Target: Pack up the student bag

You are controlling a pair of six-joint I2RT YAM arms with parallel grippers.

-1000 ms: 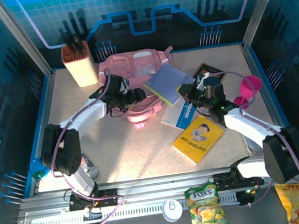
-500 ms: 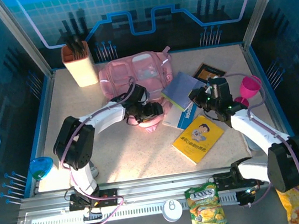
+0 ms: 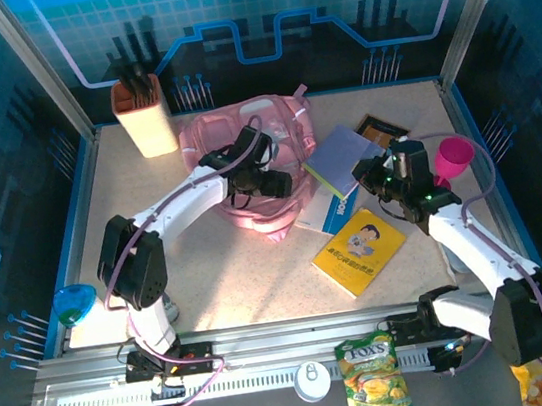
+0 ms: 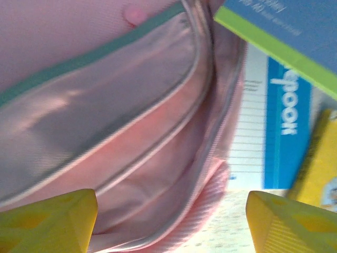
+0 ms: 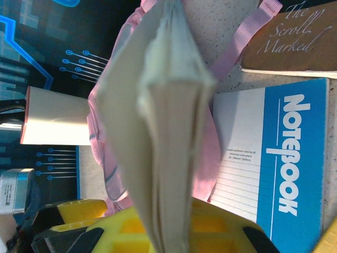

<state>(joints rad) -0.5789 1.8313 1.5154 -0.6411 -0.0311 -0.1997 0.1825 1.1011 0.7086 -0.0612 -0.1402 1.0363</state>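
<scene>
Student bag [image 3: 244, 151] lies far-centre on table [image 3: 211, 282], slightly left. We read long axis running far to near: wide end far, narrow end pointing near. Left gripper [image 3: 275, 184] sits over bag's near half, yellow fingers [image 4: 47, 216] wide apart, nothing between them; whether they touch fabric we cannot tell. Right gripper [image 3: 366, 175] just right of bag, clamped on lilac book [image 3: 338, 156]. Book tilted above blue notebook [image 3: 325, 214]. Yellow book [image 3: 358, 249] lies nearer.
</scene>
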